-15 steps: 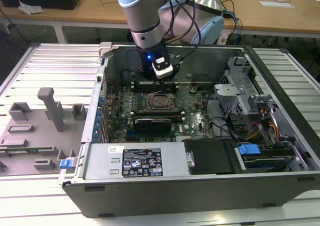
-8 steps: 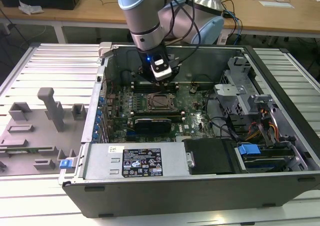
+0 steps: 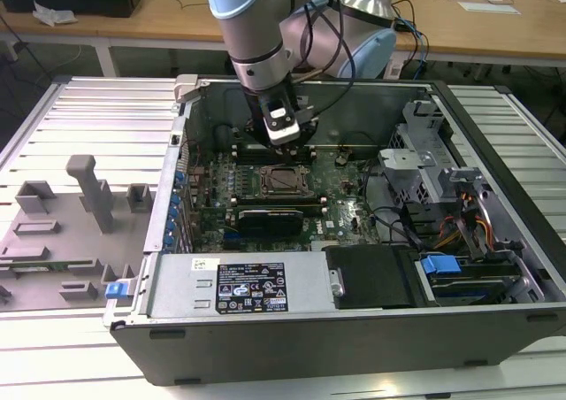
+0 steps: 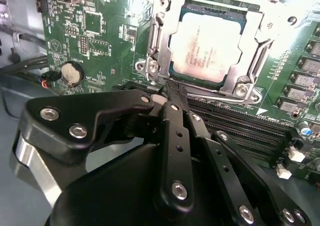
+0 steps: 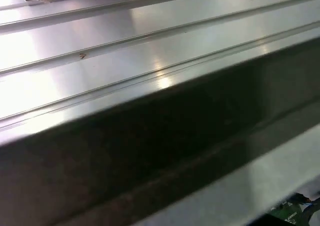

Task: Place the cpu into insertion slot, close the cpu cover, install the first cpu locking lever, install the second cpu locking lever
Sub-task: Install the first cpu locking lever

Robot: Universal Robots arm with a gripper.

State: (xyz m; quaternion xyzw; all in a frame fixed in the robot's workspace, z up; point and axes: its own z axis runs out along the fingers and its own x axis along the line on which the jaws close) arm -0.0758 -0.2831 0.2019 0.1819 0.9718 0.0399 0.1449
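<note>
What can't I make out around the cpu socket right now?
- Second wrist view: the gripper covers the near edge of the cpu cover, so what it touches there is hidden.
- Exterior view: the insertion slot is too small to judge whether anything is latched.
- First wrist view: it looks at the table and the case wall, so most of the motherboard is out of frame.

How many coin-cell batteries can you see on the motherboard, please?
1: the coin cell in the second wrist view, on the motherboard away from the cpu; the gripper may hide others.
</note>
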